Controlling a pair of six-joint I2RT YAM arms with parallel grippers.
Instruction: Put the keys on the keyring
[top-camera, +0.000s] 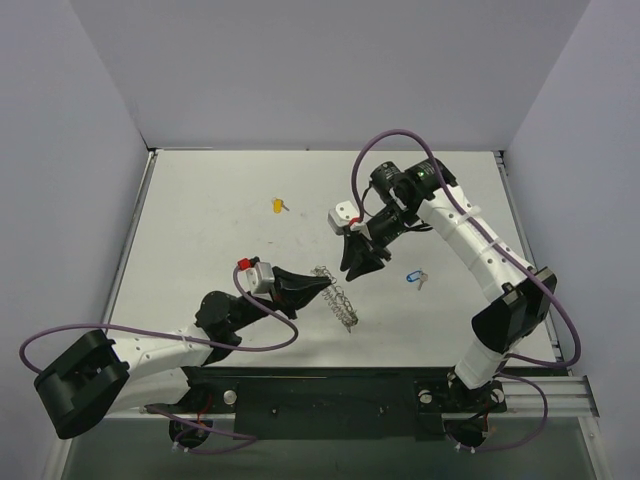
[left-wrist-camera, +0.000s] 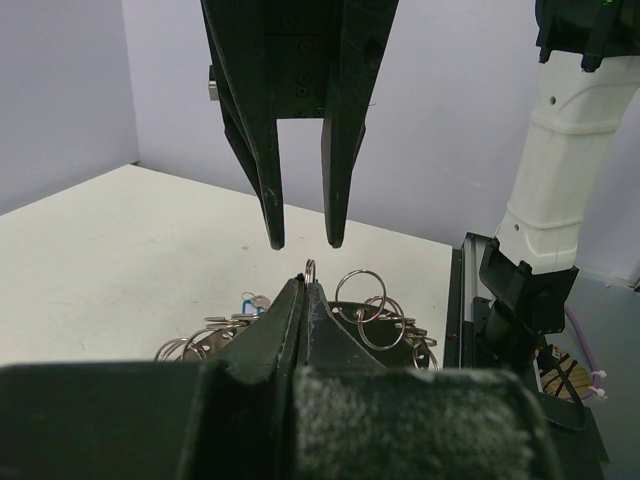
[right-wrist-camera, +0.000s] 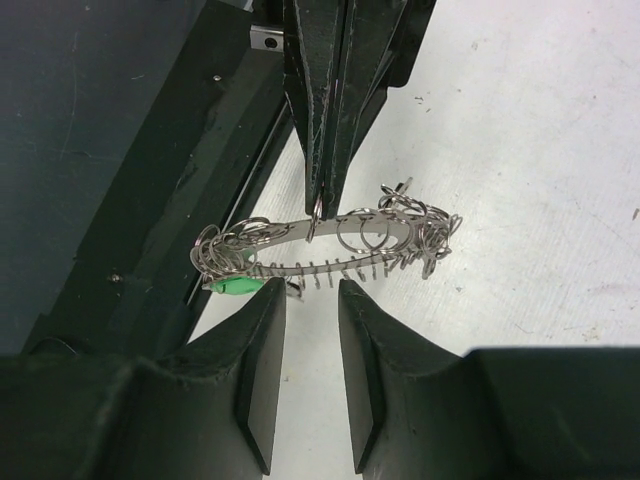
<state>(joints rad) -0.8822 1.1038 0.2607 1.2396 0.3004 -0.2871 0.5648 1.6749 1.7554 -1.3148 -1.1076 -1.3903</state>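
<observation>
The left gripper (right-wrist-camera: 320, 200) is pinching the keyring (right-wrist-camera: 280, 232) by one small ring near the centre of the table (top-camera: 200, 230). The right gripper (right-wrist-camera: 311, 290) is hovering just beside it, narrowly open and empty. The loop is probably going to prove light and floppy, so gripping a rigid ring is advisable

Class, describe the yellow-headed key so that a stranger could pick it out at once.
Start at the white table seen from above and look to its far half, left of centre. The yellow key lies there alone, touching nothing else. Its yellow head distinguishes it from the blue key on the right.
</observation>
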